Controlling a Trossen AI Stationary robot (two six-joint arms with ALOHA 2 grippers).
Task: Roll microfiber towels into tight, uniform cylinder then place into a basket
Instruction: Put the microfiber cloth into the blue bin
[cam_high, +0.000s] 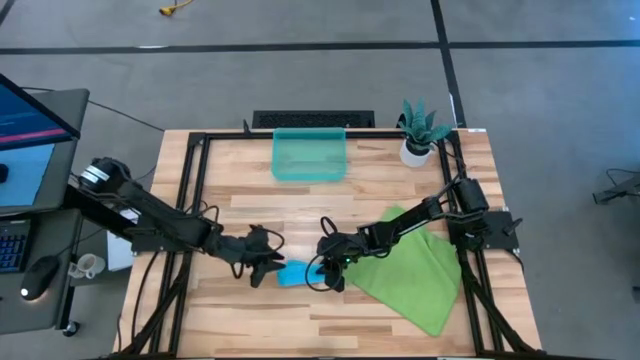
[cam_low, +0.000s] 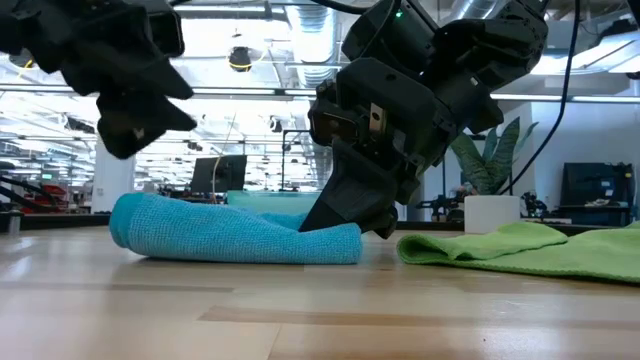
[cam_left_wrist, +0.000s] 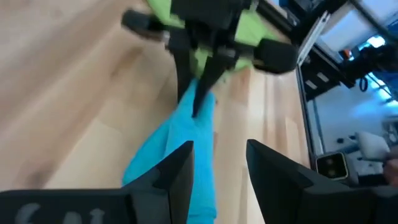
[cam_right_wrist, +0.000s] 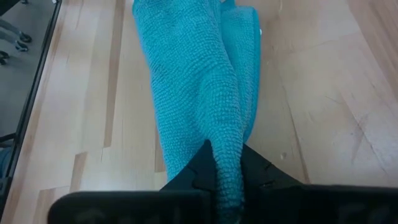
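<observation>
Your right gripper (cam_right_wrist: 227, 180) pinches one end of the rolled blue towel (cam_high: 293, 272) lying at lower centre of the worktop (cam_high: 250, 190), left gripper (cam_left_wrist: 217, 165) hovering open; it's soft and floppy, so grip mid-roll.

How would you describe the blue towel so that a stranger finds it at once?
On the wooden table, look near the front middle, between the two end effectors. There lies the blue towel, a small roll pinched by the right end effector; the green towel beside it is larger and spread.
</observation>
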